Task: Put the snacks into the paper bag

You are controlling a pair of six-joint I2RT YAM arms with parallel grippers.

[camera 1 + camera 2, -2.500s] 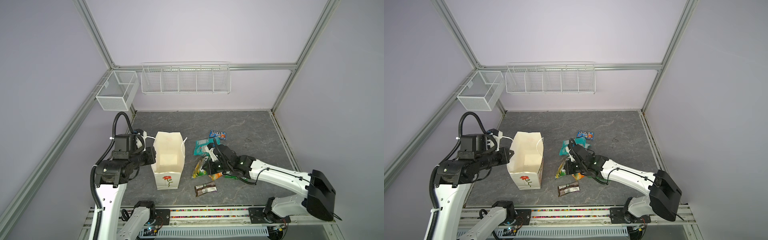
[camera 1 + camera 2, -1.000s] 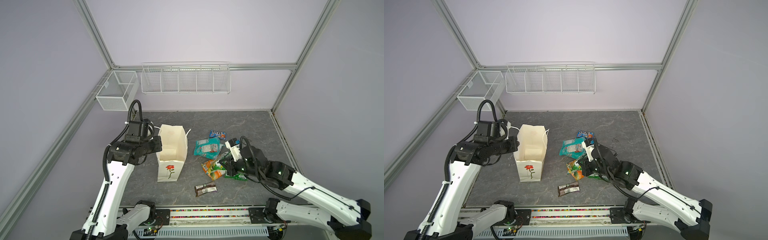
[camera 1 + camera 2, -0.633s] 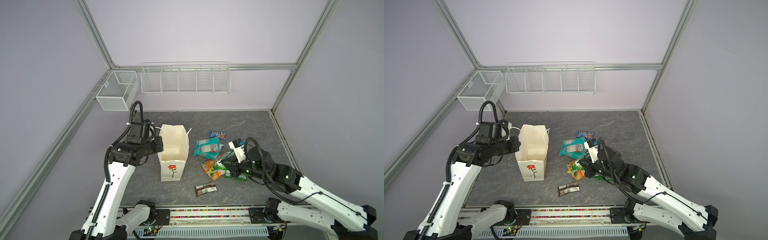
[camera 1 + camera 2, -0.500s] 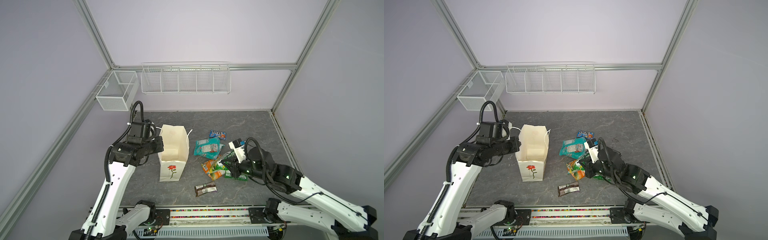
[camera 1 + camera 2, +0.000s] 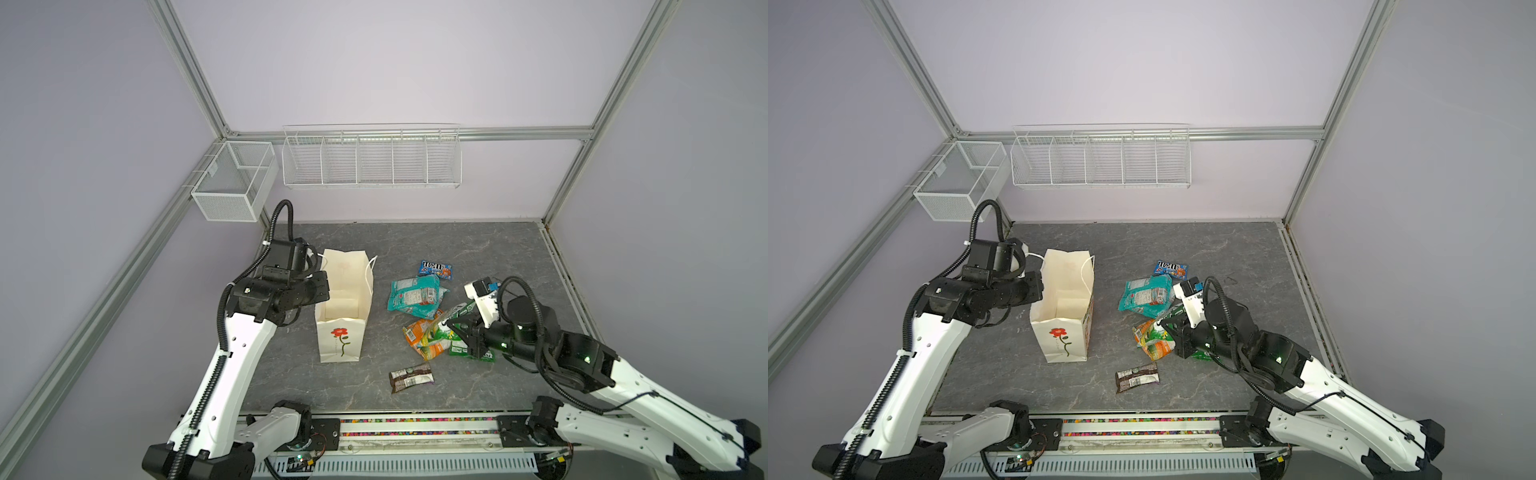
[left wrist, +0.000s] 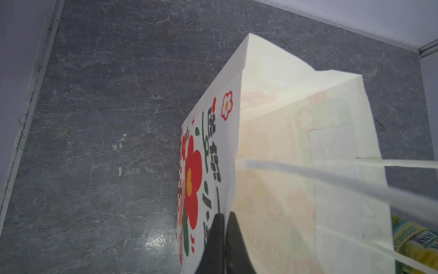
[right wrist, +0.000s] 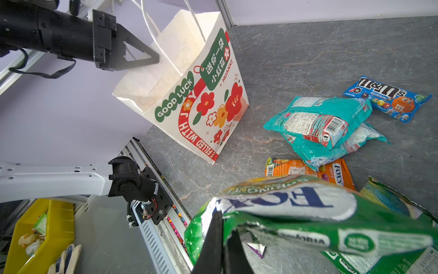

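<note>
The white paper bag point(image 5: 340, 336) point(image 5: 1064, 336) with a red flower stands open on the grey table. My left gripper point(image 5: 323, 286) point(image 5: 1039, 286) point(image 6: 224, 217) is shut on its left rim. My right gripper point(image 5: 452, 329) point(image 5: 1170, 329) point(image 7: 225, 221) is shut on the edge of the yellow-green FOX'S bag point(image 5: 439, 328) point(image 7: 284, 201), held a little above the pile. On the table lie the teal bag point(image 5: 415, 295) point(image 7: 317, 121), the blue M&M's pack point(image 5: 435, 269) point(image 7: 388, 97), the orange bag point(image 5: 417, 333) point(image 7: 296, 169), the green bag point(image 5: 471, 354) and the dark-brown bar point(image 5: 411, 376).
Two white wire baskets point(image 5: 370, 162) point(image 5: 235, 187) hang on the walls, one at the back and one on the left. The arms' rail point(image 5: 415, 428) runs along the front edge. A yellow bin point(image 7: 47, 237) sits below the table in the right wrist view.
Since the oldest frames the left arm has carried the paper bag back and to the right. The right gripper has lifted the FOX'S bag off the pile. Over the last half second little moved.
</note>
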